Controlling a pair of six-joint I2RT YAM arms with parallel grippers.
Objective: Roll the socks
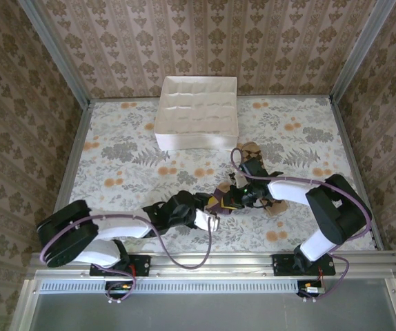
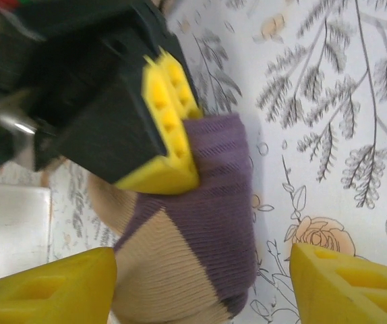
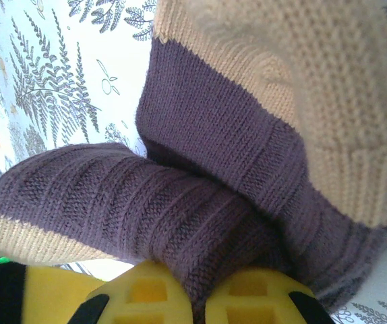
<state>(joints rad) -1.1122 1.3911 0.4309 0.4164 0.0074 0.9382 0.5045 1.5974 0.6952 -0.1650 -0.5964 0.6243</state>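
Dark purple ribbed sock with tan toe (image 3: pixel 200 202): half-folded, centre of top view, on floral tabletop (image 1: pixel 115 158). Right gripper (image 3: pixel 193 297): pinched tight on purple fold. Left gripper (image 2: pixel 200 283): jaws wide apart, holding nothing. Risk: lone pinch slips, fold springs loose.

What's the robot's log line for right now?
left claw: open around purple sock | right claw: shut on purple sock | purple sock: folded over itself

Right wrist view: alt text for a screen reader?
The right gripper, shut, pinches a fold of a purple sock with tan bands. The sock lies bunched on a table with a leaf-print cover.
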